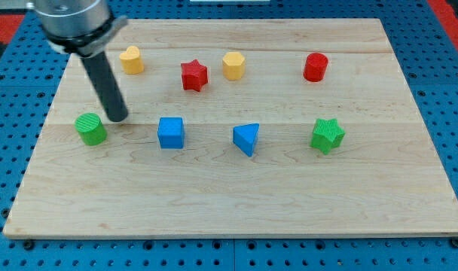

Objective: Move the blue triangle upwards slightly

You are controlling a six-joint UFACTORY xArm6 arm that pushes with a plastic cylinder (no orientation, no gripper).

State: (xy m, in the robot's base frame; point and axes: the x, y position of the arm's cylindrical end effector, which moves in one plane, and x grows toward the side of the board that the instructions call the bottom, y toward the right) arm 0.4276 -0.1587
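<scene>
The blue triangle [246,138] lies on the wooden board [236,196] a little right of the middle. My tip [117,118] stands at the view's left, just up and right of the green cylinder [90,129] and left of the blue cube [170,132]. The tip is far to the left of the blue triangle, with the blue cube between them. It touches no block.
A yellow block [132,59], a red star [193,75], a yellow hexagon [233,65] and a red cylinder [316,67] form a row near the view's top. A green star [328,135] sits right of the blue triangle.
</scene>
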